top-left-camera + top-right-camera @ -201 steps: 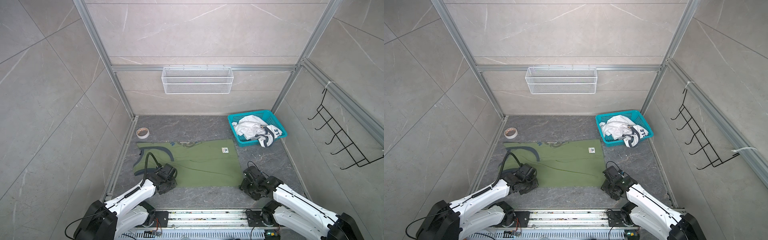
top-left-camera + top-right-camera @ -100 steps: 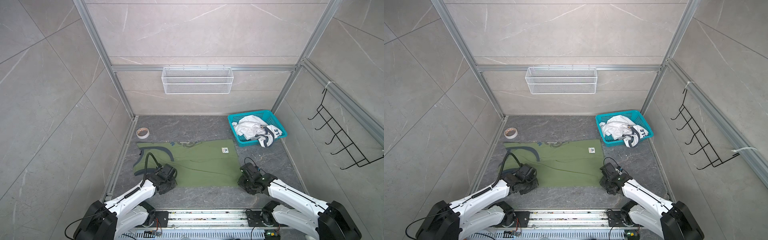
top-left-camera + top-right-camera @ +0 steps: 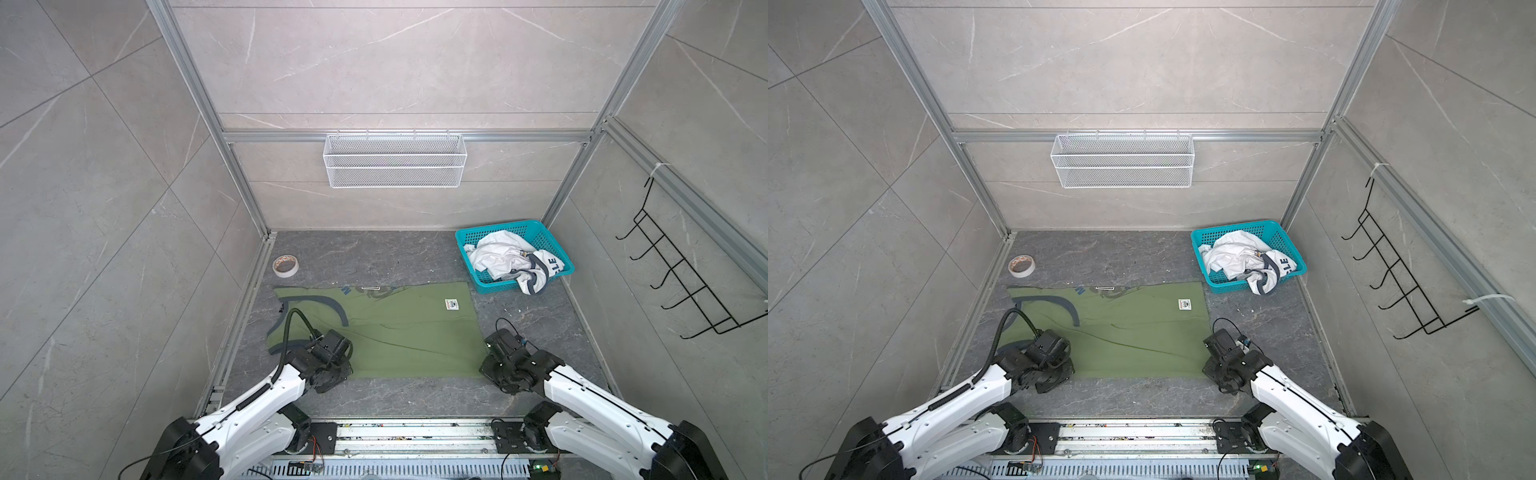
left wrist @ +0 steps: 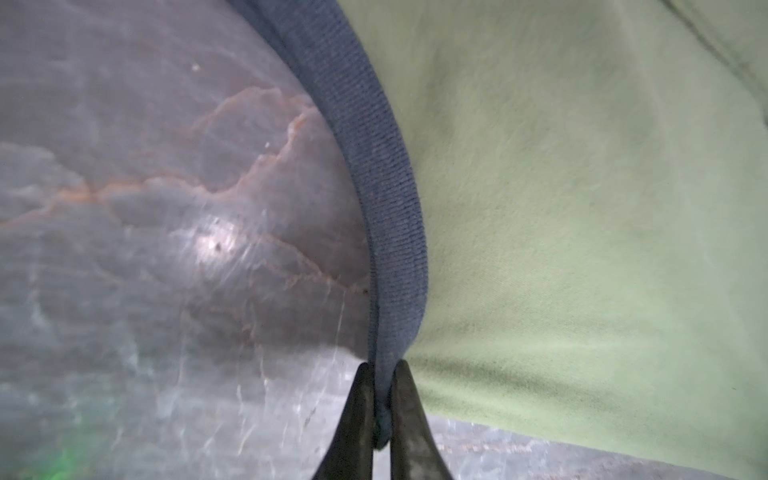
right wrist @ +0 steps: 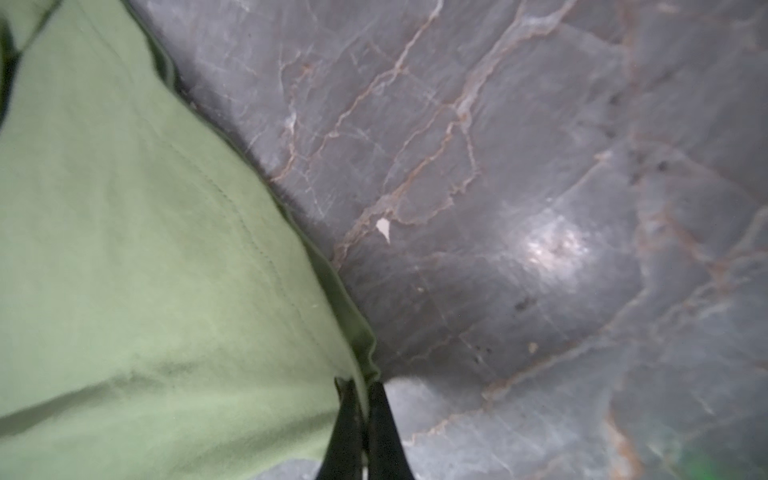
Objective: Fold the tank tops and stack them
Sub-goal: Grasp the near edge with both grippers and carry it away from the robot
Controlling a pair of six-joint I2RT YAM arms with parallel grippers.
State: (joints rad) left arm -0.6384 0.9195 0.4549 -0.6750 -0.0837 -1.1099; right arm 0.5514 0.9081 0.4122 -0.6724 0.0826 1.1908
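On the veined grey stone-look tabletop, the olive green tank top lies spread flat, a soft knit edged with ribbed dark grey trim. The left gripper pinches that trim. The right gripper is clamped on the stitched hem corner. The crumpled white tank top sits in the teal lattice basket. A second ago the right gripper stood just clear of the corner.
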